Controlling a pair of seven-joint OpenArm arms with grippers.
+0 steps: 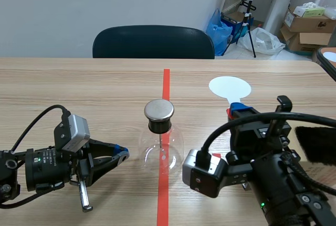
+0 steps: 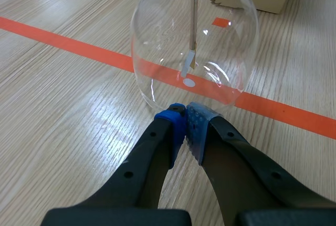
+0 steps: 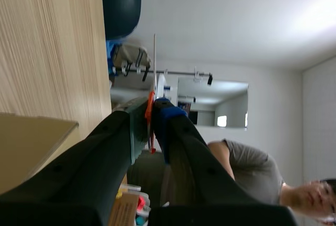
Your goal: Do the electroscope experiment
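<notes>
Electroscope (image 1: 160, 131) in scene view: glass flask with metal cap, upright on the red tape line (image 1: 164, 194), middle of the table (image 1: 79, 84). Left gripper (image 1: 122, 155) just beside it on the left, narrow. Right gripper (image 1: 239, 109) nearer the right side, holding a white paddle (image 1: 229, 86). Left wrist view: left fingers (image 2: 168, 131) pressed together on nothing, glass bulb (image 2: 157, 52) just ahead. Right wrist view: right fingers (image 3: 178, 131) clamped on the thin paddle, seen edge-on.

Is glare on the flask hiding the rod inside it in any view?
Left wrist view: glints streak the flask, but its rod shows clearly. Scene view: faint reflections only. Right wrist view: no flask; bright wall behind the white paddle in the right gripper.
</notes>
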